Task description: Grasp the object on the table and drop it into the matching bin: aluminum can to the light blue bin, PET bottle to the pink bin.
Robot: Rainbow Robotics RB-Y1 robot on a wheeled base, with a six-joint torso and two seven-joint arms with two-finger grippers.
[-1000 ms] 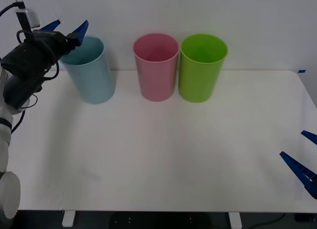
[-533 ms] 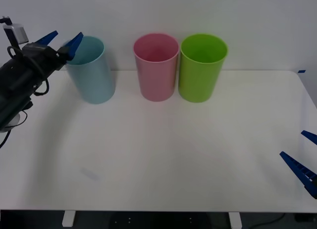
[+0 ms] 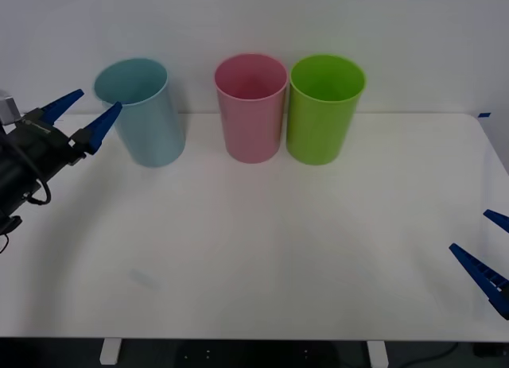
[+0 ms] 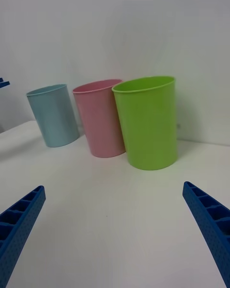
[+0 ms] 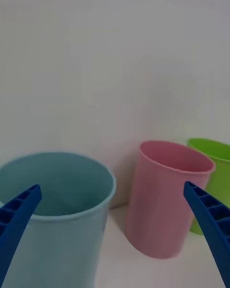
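The light blue bin (image 3: pixel 147 122) stands at the back left of the white table (image 3: pixel 278 241), with the pink bin (image 3: pixel 250 114) to its right. My left gripper (image 3: pixel 94 103) hangs open and empty just left of the light blue bin, at about rim height. Its wrist view looks over the light blue bin's (image 5: pixel 57 230) open mouth towards the pink bin (image 5: pixel 163 201). My right gripper (image 3: pixel 469 231) rests open and empty at the table's right edge, facing the light blue bin (image 4: pixel 52 115) and the pink bin (image 4: pixel 100 120). The aluminum can is out of view; no PET bottle shows.
A lime green bin (image 3: pixel 322 114) stands right of the pink one, close against it, and is nearest in the right wrist view (image 4: pixel 148 125). A white wall runs behind the bins.
My left gripper has drawn back to the left and down, from the light blue bin's rim to beside it, staying open. The right arm has not moved.
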